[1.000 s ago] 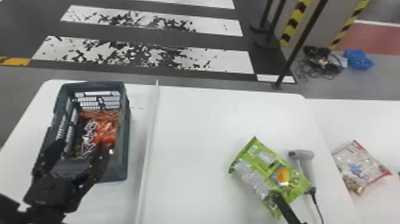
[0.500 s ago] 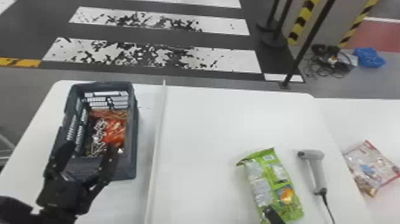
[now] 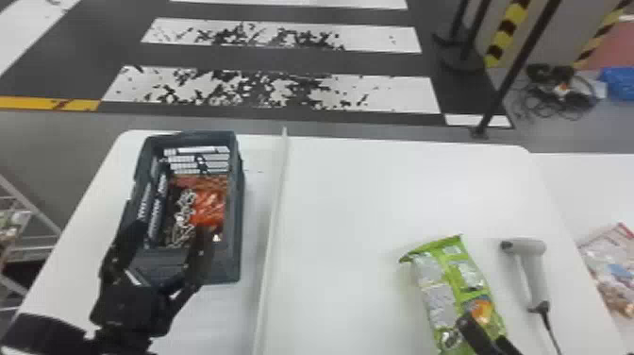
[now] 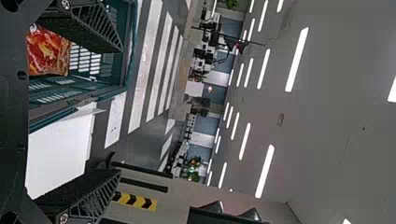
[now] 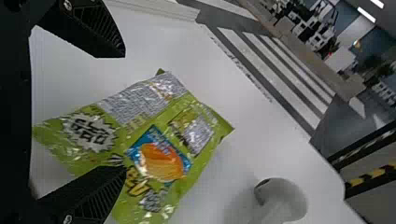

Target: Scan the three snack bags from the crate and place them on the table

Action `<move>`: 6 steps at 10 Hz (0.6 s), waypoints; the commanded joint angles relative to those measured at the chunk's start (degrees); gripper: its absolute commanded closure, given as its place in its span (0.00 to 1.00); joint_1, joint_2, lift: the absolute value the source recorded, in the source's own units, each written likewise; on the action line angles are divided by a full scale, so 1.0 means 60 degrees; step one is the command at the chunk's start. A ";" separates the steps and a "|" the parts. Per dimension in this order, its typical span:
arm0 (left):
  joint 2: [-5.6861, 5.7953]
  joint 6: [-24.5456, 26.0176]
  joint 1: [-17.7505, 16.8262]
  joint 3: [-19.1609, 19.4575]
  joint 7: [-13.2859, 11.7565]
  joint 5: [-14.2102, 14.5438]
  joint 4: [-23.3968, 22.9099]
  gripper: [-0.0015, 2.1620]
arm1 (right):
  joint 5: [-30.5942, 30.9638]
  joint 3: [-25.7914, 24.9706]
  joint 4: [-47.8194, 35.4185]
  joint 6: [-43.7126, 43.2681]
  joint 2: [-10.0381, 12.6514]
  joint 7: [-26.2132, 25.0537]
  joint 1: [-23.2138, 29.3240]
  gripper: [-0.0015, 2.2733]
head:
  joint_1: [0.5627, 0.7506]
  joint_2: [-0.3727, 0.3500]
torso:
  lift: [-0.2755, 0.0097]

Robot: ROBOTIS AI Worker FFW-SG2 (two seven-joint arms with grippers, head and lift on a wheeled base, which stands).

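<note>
Turned the green snack bag (image 3: 443, 283) and shifted it away, left of the handheld scanner (image 3: 535, 274); have right gripper (image 5: 125, 111) and left gripper (image 4: 121, 112) spread open, probably must grasp before scanning.

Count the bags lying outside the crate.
2: a green bag on the table, left of the scanner, and a red-and-white bag to the scanner's right, at the head view's edge. Others could be out of view.

Left gripper (image 3: 171, 230), right gripper (image 3: 483, 329), both spread apart
</note>
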 commanded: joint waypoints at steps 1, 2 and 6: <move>0.0027 -0.0113 0.0072 -0.0003 0.0007 -0.0038 -0.0036 0.04 | 0.1444 -0.0154 0.0709 -0.1930 -0.0181 0.0721 -0.0790 0.04 | 0.70 0.40 | 0.84; 0.0027 -0.0113 0.0072 -0.0091 0.0065 -0.0199 -0.0066 0.04 | 0.1956 -0.0198 0.1368 -0.3307 -0.0372 0.1014 -0.1229 0.11 | 0.70 0.38 | 0.84; 0.0041 -0.0083 0.0102 -0.0178 0.0139 -0.0463 -0.0095 0.04 | 0.3114 0.0008 0.2173 -0.4215 -0.0577 0.1878 -0.1800 0.99 | 0.70 0.27 | 0.84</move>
